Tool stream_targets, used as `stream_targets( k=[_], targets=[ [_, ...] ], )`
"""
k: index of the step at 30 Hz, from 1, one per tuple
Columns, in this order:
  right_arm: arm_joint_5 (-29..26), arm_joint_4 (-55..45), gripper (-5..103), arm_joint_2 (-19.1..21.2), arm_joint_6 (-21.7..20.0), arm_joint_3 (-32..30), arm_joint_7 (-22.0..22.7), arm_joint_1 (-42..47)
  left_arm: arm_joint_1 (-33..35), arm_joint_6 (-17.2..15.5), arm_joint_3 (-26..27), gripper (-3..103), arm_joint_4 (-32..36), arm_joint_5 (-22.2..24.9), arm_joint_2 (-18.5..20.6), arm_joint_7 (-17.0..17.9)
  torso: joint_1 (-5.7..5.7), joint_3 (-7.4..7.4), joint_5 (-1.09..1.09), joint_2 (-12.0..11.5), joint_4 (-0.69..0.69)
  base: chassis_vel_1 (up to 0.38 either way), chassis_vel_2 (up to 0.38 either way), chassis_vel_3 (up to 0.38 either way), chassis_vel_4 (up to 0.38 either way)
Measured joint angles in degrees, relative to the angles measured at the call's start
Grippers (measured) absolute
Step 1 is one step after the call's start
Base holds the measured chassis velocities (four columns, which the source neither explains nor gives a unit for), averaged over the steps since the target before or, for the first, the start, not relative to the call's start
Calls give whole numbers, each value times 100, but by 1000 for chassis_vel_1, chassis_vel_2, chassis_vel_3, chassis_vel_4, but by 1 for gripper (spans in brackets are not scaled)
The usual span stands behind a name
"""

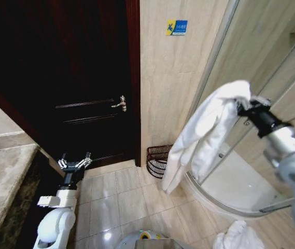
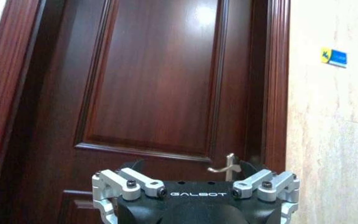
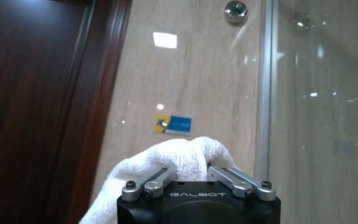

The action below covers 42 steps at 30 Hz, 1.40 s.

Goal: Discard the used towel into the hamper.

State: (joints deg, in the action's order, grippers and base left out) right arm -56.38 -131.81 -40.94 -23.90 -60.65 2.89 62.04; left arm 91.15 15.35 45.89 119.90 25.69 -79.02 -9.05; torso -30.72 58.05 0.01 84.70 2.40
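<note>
Up at the right of the head view, the right tool (image 1: 243, 107) was closed on one end of the white towel (image 1: 201, 137), which hung slanting down to the left with its long axis tilted and its lower end pointing at the floor. In the right wrist view the two fingers (image 3: 229, 175) pinched a bunched fold of the towel (image 3: 179, 156) between them. The towel's bottom corner dangled just beside the hamper (image 1: 157, 161), a small reddish-brown openwork basket standing on the tiled floor (image 1: 121, 199) against the beige wall, between the dark wooden door (image 1: 85, 78) and the curved edge of the shower tray (image 1: 230, 197). What lay inside the hamper could not be told; the hanging towel covered part of its rim. A second white cloth (image 1: 238, 237) lay crumpled on the floor near the shower tray's front edge. The glass shower screen (image 1: 271, 62) stood close behind the raised arm. The left tool (image 1: 74, 164) was held low in front of the door with its fingers (image 2: 113, 184) spread wide and nothing in them, beside the edge of the stone counter (image 1: 4, 181). A small blue and yellow sticker (image 1: 177, 27) sat high on the wall.
</note>
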Motion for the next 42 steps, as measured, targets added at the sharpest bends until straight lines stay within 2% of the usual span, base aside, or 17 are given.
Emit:
stream_targets(
  k=[2,7,9,10,11,13,14,15,16,17,18,20,22,23,27,33,42],
  targets=[
    [-69,340,7,250,2,129,-8,-327,26,-23,5,100,8,-51,-10,22,0,0,2,0,-2,0,0,0,0],
    [-128,863,7,494,28,602,2,-1071,28,-42,3,100,25,-142,-40,64,0,0,4,-1,-2,0,0,0,0],
    [-186,1307,7,621,32,1372,79,-2165,14,-58,-12,100,43,-202,-116,96,0,0,-1,-1,1,0,0,0,0],
    [-186,1307,7,621,32,1372,79,-2165,14,-58,-12,100,43,-202,-116,96,0,0,-1,-1,1,0,0,0,0],
    [-223,1469,7,652,29,1795,149,-2641,2,-65,-22,100,52,-224,-159,102,0,-1,-7,-1,2,0,0,0,0],
    [-270,1710,7,658,-27,2457,327,-3347,-5,-83,-31,100,63,-244,-202,106,0,0,1,-1,1,0,0,0,0],
    [-270,1710,7,658,-27,2457,327,-3347,-5,-83,-31,100,63,-244,-202,106,0,0,1,-1,1,0,0,0,0],
    [-324,1849,7,648,-79,2859,505,-3815,-4,-87,-35,100,71,-250,-212,107,-2,0,5,-2,1,0,0,0,0],
    [-373,1974,7,627,-100,3151,627,-4193,-5,-87,-37,100,71,-251,-214,107,-2,0,3,-3,1,0,0,0,0],
    [-373,1974,7,627,-100,3151,627,-4193,-5,-87,-37,100,71,-251,-214,107,-2,0,3,-3,1,0,0,0,0],
    [-388,2206,7,586,-106,3590,737,-4756,-4,-80,-36,100,71,-250,-212,107,-1,-1,-9,-2,0,0,0,0,0],
    [-385,2372,7,555,-106,3847,761,-5023,-5,-69,-29,100,71,-244,-205,107,0,-2,-9,-2,0,0,0,0,0],
    [-389,2809,7,454,-108,4390,780,-5608,-2,-51,-17,100,71,-214,-184,107,-1,0,6,-3,0,0,0,0,0],
    [-389,2809,7,454,-108,4390,780,-5608,-2,-51,-17,100,71,-214,-184,107,-1,0,6,-3,0,0,0,0,0],
    [-361,3529,7,174,-94,5117,783,-6703,-7,-1,-13,100,22,-151,-147,106,0,-1,-6,-2,0,0,0,0,0],
    [-143,4139,7,-205,-84,5497,822,-7373,-22,48,33,100,-54,-20,-62,101,-1,-1,-2,-2,0,0,0,0,0],
    [171,4496,7,-680,-63,5551,884,-7291,-59,104,74,100,-163,87,43,99,1,-2,-3,-2,-1,0,0,0,0]
  ],
)
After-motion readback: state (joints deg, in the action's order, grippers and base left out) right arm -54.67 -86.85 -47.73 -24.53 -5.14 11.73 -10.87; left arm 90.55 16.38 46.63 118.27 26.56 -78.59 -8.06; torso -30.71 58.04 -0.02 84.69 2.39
